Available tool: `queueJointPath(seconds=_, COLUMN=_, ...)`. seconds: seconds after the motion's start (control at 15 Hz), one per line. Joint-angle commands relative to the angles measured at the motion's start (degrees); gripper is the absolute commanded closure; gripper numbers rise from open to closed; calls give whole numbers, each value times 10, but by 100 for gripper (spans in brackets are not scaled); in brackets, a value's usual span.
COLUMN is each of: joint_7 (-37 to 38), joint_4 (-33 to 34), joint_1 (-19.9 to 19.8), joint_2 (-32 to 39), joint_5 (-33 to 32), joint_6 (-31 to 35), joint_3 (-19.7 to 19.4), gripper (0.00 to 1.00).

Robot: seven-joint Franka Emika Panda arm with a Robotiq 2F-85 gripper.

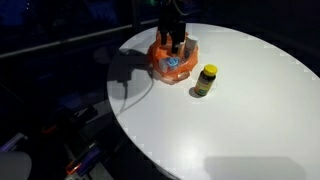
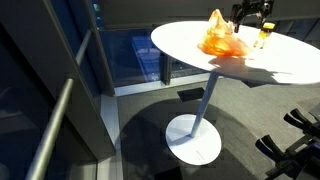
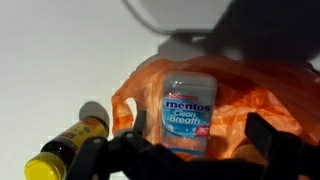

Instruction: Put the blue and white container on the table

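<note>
The blue and white container, a flat pack labelled Mentos, lies on top of the orange plastic bag on the round white table. In an exterior view the container shows as a small blue patch on the bag. My gripper is open just above it, one dark finger on each side of the pack, holding nothing. It hangs over the bag in both exterior views.
A dark jar with a yellow lid stands upright on the table close beside the bag; in the wrist view it is at the lower left. The bag sits near the table's edge.
</note>
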Motion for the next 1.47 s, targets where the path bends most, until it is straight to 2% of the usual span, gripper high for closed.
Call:
queueJointPath(seconds=0.0, joint_7=-11, joint_4=-1, joint_1=-2, joint_2=18, joint_5=9, joint_6=21, joint_3=-4, gripper=0)
queueJointPath(seconds=0.4, joint_7=-24, joint_4=-3, joint_1=0, joint_2=44, joint_5=6, joint_6=66, joint_3=-5, gripper=0)
queueJointPath(seconds=0.8, joint_7=-19, joint_4=-5, joint_1=4, joint_2=58, joint_5=3, joint_6=68, joint_3=-8, gripper=0)
queueJointPath(seconds=0.87, joint_7=-19, joint_4=-5, joint_1=5, joint_2=59, joint_5=2, joint_6=67, joint_3=-8, gripper=25)
queueJointPath(seconds=0.93, joint_7=-19, joint_4=-4, joint_1=5, joint_2=61, joint_5=2, joint_6=66, joint_3=-9, gripper=25)
queueJointPath(seconds=1.2, joint_7=-20, joint_4=-12, joint_1=8, joint_2=46, joint_5=1, joint_6=59, joint_3=-8, gripper=59)
queueJointPath(seconds=1.4, joint_7=-25, joint_4=-35, joint_1=7, joint_2=6, joint_5=1, joint_6=58, joint_3=-9, gripper=60)
